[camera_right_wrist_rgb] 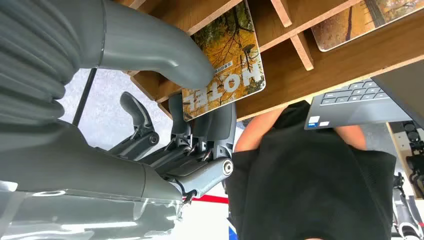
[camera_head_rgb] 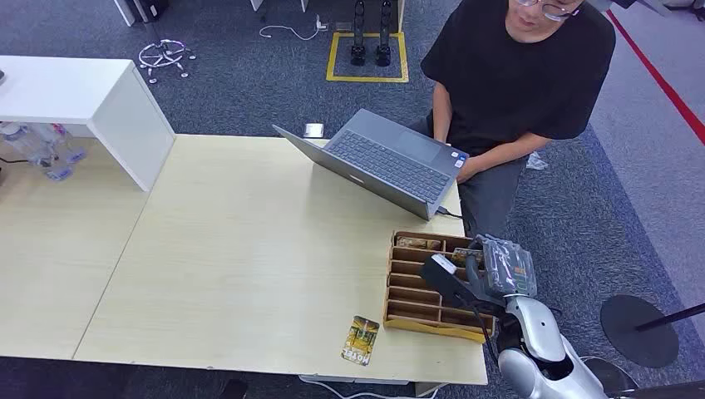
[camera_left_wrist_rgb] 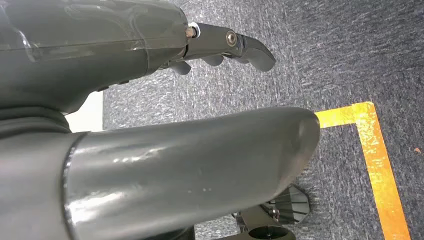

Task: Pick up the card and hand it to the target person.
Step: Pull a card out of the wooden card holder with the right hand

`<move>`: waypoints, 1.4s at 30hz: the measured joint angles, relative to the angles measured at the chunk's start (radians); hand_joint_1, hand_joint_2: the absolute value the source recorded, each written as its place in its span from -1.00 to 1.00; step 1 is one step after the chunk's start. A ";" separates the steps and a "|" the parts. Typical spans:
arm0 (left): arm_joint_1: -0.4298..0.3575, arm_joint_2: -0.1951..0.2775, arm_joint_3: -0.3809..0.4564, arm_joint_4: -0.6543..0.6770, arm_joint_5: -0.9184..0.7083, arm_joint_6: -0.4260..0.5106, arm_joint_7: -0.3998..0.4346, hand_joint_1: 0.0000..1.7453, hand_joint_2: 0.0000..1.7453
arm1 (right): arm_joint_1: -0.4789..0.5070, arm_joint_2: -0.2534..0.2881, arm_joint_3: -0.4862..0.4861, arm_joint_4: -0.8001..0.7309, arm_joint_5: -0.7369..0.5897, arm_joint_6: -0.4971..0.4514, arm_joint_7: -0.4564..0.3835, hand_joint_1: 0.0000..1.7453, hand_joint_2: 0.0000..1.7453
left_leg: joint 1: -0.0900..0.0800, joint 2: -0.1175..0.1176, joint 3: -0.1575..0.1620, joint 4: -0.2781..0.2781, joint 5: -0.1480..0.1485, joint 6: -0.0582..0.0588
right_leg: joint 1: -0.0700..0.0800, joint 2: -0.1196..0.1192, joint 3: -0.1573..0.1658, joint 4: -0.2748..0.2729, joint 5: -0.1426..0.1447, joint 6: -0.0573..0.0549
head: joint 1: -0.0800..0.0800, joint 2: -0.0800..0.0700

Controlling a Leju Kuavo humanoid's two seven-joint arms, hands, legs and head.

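Three cards showed in the head view. One card on the table (camera_head_rgb: 360, 340), yellow and dark in its print, lay flat near the table's (camera_head_rgb: 233, 274) front edge, just beside the near corner of the wooden organizer (camera_head_rgb: 413, 307). The right hand (camera_head_rgb: 465, 270) hovered over the far end of that organizer, on the side toward the seated person (camera_head_rgb: 515, 83). An open laptop (camera_head_rgb: 387, 162) stood beyond the organizer, in front of the person.

From the left wrist, the left hand (camera_left_wrist_rgb: 165, 130) hung over grey carpet (camera_left_wrist_rgb: 320, 60) with a corner of yellow floor tape (camera_left_wrist_rgb: 375, 150); its thumb and fingers lay apart with nothing between them.

From the right wrist, the right hand (camera_right_wrist_rgb: 165, 130) was clamped on a card (camera_right_wrist_rgb: 227, 60), the thick thumb pressing its printed face and dark fingers backing it from behind. This card carried an autumn scene of yellow foliage with the word HOTEL in pale letters at one end, corners rounded. It sat against the organizer's wooden dividers, one end still among them. Another printed card (camera_right_wrist_rgb: 360, 20) rested in a slot further along the organizer.
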 joint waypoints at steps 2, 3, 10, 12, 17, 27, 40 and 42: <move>0.000 0.000 0.000 0.000 0.000 0.000 0.000 -1.00 -1.00 | 0.000 0.000 0.000 0.000 -0.008 -0.003 -0.001 0.74 1.00 | 0.000 0.000 0.000 0.000 0.000 0.000 | 0.000 0.000 0.000 0.000 0.000 0.000 | 0.000 0.000; 0.000 0.000 0.000 0.000 0.000 0.001 0.000 -1.00 -1.00 | -0.001 0.000 0.000 0.001 -0.015 -0.006 -0.002 0.74 1.00 | 0.000 0.000 0.000 0.000 0.000 0.000 | 0.000 0.000 0.000 0.000 0.000 0.000 | 0.000 0.000; 0.000 0.000 0.000 0.000 0.002 0.009 0.003 -1.00 -1.00 | -0.003 0.000 -0.001 -0.036 -0.055 -0.004 0.001 0.80 1.00 | 0.000 0.000 0.000 0.000 0.000 0.000 | 0.000 0.000 0.000 0.000 0.000 0.000 | 0.000 0.000; 0.001 0.000 0.000 0.000 0.002 0.010 0.003 -1.00 -1.00 | -0.004 0.001 -0.001 -0.062 -0.061 0.005 0.007 0.80 1.00 | 0.000 0.000 0.000 0.000 0.000 0.000 | 0.000 0.000 0.000 0.000 0.000 0.000 | 0.000 0.000; 0.001 0.000 0.000 0.000 0.003 0.011 0.003 -1.00 -1.00 | -0.006 0.004 -0.001 -0.100 -0.072 0.015 0.011 0.79 1.00 | 0.000 0.000 0.000 0.000 0.000 0.000 | 0.000 0.000 0.000 0.000 0.000 0.000 | 0.000 0.000; 0.001 0.000 0.000 0.000 0.003 0.016 0.002 -1.00 -1.00 | -0.009 0.008 -0.001 -0.145 -0.090 0.015 0.008 0.85 1.00 | 0.000 0.000 0.000 0.000 0.000 0.000 | 0.000 0.000 0.000 0.000 0.000 0.000 | 0.000 0.000; 0.002 0.000 0.000 0.000 0.006 0.017 -0.003 -1.00 -1.00 | -0.016 -0.033 -0.070 -0.242 0.001 -0.023 0.074 1.00 1.00 | 0.000 0.000 0.002 0.000 0.000 0.000 | 0.000 0.000 0.000 0.000 0.000 0.000 | 0.000 0.000; 0.002 0.000 0.000 0.000 0.006 0.016 -0.003 -1.00 -1.00 | -0.014 -0.051 -0.103 -0.266 0.030 -0.037 0.090 0.98 1.00 | 0.000 0.000 0.002 0.001 0.000 0.000 | 0.000 0.000 0.000 -0.001 0.000 0.000 | 0.000 0.000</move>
